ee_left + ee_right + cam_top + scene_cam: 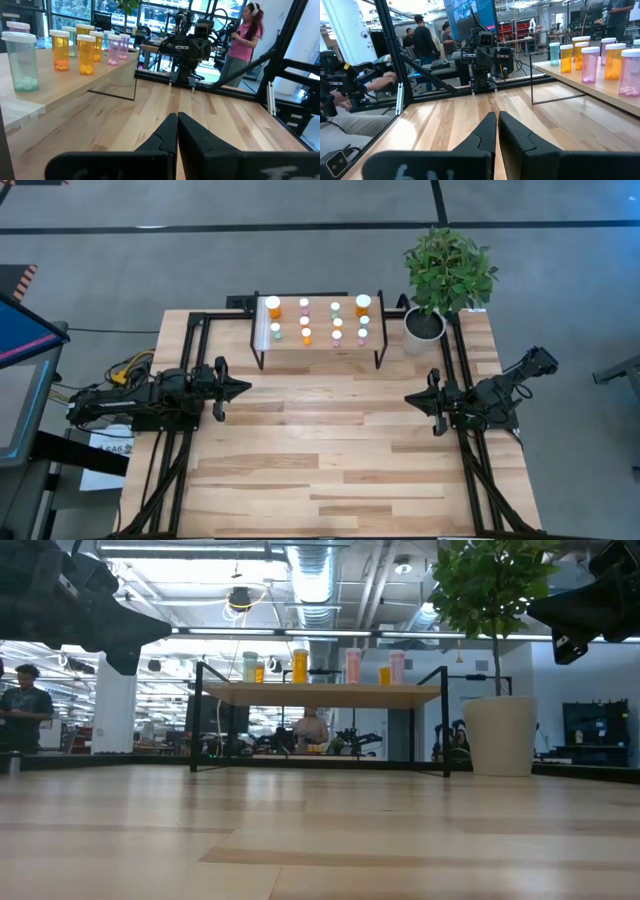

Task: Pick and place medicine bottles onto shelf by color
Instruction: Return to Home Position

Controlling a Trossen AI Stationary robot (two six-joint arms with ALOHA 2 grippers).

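**Both pincers pinched shut, bottles up on the shelf**

Left pincer (240, 388): fingers pressed together, nothing between them; its own wrist view shows the two dark tips meeting over bare boards. It sits at 9 o'clock on the table (330, 470), pointing towards 3.

Right pincer (412, 397): same, narrow to touching and holding nothing. It sits at 3 o'clock, pointing towards 9. The two face each other across the middle, well apart.

Arm pose: both arms are folded low and compact over their side frames, with forearms roughly level and wrists in line with the table's width. In the low view only their dark bulk shows, at the upper corners and clear of the boards. Judgement: this reads as a rest stance, tucked to the edges so the working area and the shelf front are unobstructed.

Medicine bottles (336, 322): about a dozen, all upright on the shelf (320, 346) at 12 o'clock, set in short rows. A larger orange one stands at the 11 o'clock corner and another at the 1 o'clock corner. Orange, pink and green bodies show in the wrist views, but I cannot read the exact grouping from above. No bottle shows on the table boards.

Plant pot (424, 327): just beside the shelf's 3 o'clock end.

Judgement: sorting looks finished; nothing is left to pick.
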